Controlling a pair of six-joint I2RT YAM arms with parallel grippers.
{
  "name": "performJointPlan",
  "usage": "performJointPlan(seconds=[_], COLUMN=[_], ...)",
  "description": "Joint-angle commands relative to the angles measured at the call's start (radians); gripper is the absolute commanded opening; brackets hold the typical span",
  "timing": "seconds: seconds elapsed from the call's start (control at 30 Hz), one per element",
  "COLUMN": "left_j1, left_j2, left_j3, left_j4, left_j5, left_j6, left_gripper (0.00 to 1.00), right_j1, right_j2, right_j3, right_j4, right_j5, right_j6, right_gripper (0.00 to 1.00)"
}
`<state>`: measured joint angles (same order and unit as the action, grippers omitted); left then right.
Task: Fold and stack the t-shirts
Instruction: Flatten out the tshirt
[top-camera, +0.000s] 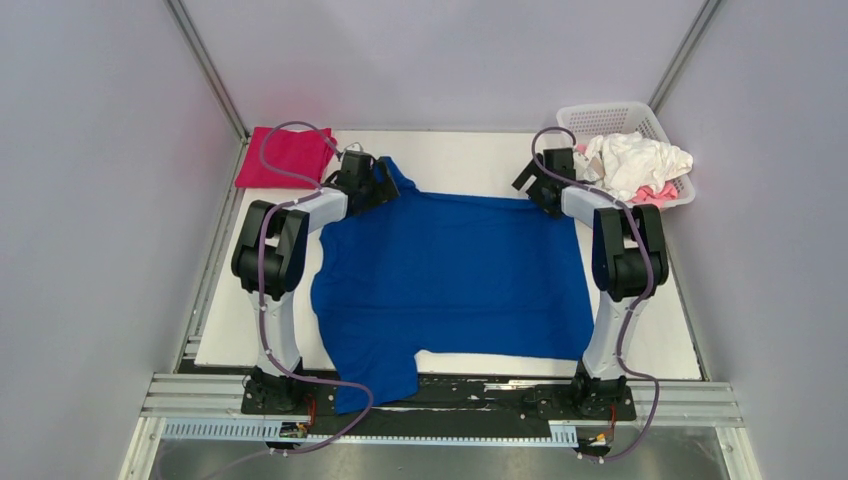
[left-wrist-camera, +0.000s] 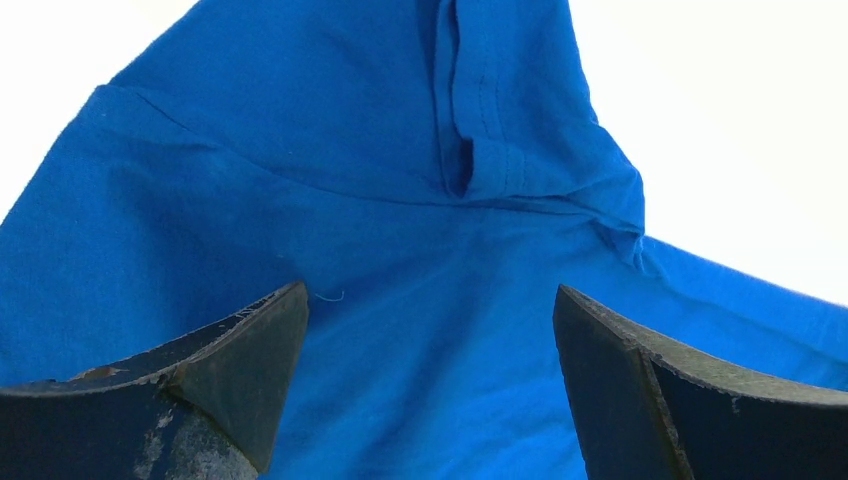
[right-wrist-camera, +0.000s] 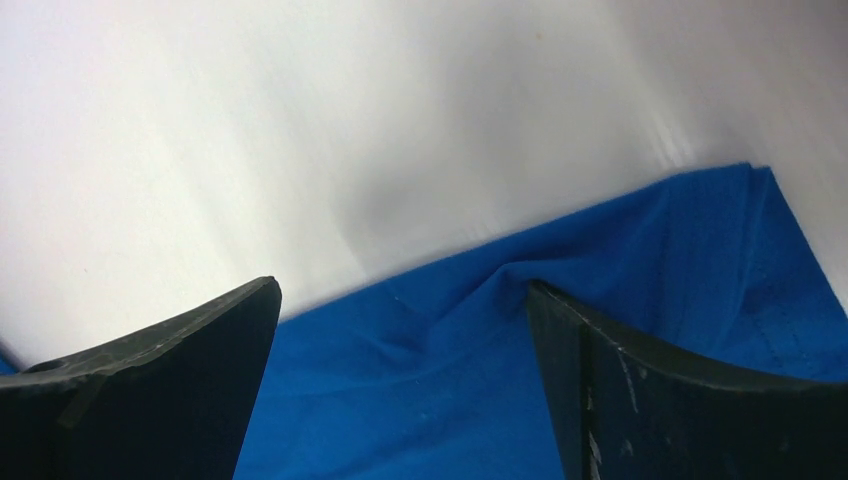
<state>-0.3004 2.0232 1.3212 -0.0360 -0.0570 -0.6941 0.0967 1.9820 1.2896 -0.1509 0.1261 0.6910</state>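
blue t-shirt (top-camera: 450, 275) spread flat, both grippers released

a folded magenta t-shirt (top-camera: 285, 155) lies at the far left of the table (top-camera: 640, 345). the left gripper (top-camera: 375, 180) is over the blue t-shirt's far left corner, jaws apart, gripping nothing. the right gripper (top-camera: 535, 185) is also spread wide, above the shirt's far right edge. white and pale pink tees (top-camera: 635, 160) fill the basket (top-camera: 605, 108) at the far right.

Top camera: high at the near end, looking down over the whole table (top-camera: 650, 340). Wrist cameras: close in, peering past the left gripper (left-wrist-camera: 429, 288) and right gripper (right-wrist-camera: 402, 283) at the blue shirt (top-camera: 450, 270)'s far edge, which all three share.
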Motion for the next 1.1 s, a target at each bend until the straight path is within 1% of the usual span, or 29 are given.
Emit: performJointPlan(seconds=[0.0,0.23,0.4,0.47,0.53,0.6,0.67,0.77,0.9,1.07], left_j1=[0.003,0.003,0.003,0.003,0.003,0.003,0.003,0.003,0.003,0.004], left_j2=[0.01,0.011,0.005,0.005,0.002,-0.003,-0.008,-0.015,-0.002,0.048], left_j3=[0.029,0.046,0.052,0.057,0.059,0.068,0.078,0.091,0.15,0.217], left_j4=[-0.104,-0.118,-0.123,-0.129,-0.127,-0.126,-0.121,-0.081,-0.049,-0.043], left_j5=[-0.015,-0.017,-0.022,-0.021,-0.019,-0.015,-0.007,0.014,0.036,0.027], left_j6=[0.024,0.031,0.037,0.038,0.038,0.04,0.036,0.011,-0.015,-0.021], left_gripper=[1.0,1.0,1.0,1.0,1.0,1.0,1.0,1.0,1.0,1.0], right_j1=[0.003,0.0,-0.001,-0.001,0.001,0.006,0.021,0.056,0.138,0.19], right_j2=[0.075,0.2,0.285,0.298,0.283,0.24,0.168,0.036,-0.114,-0.223], right_j3=[0.132,0.349,0.515,0.557,0.563,0.535,0.472,0.287,0.051,-0.142], right_j4=[0.026,0.026,0.045,0.05,0.052,0.053,0.052,0.052,0.051,0.031], right_j5=[0.04,0.096,0.141,0.123,0.075,0.032,-0.006,-0.07,-0.044,-0.06], right_j6=[-0.031,-0.091,-0.206,-0.24,-0.265,-0.29,-0.311,-0.31,-0.266,-0.183], right_gripper=[1.0,1.0,1.0,1.0,1.0,1.0,1.0,1.0,1.0,1.0])
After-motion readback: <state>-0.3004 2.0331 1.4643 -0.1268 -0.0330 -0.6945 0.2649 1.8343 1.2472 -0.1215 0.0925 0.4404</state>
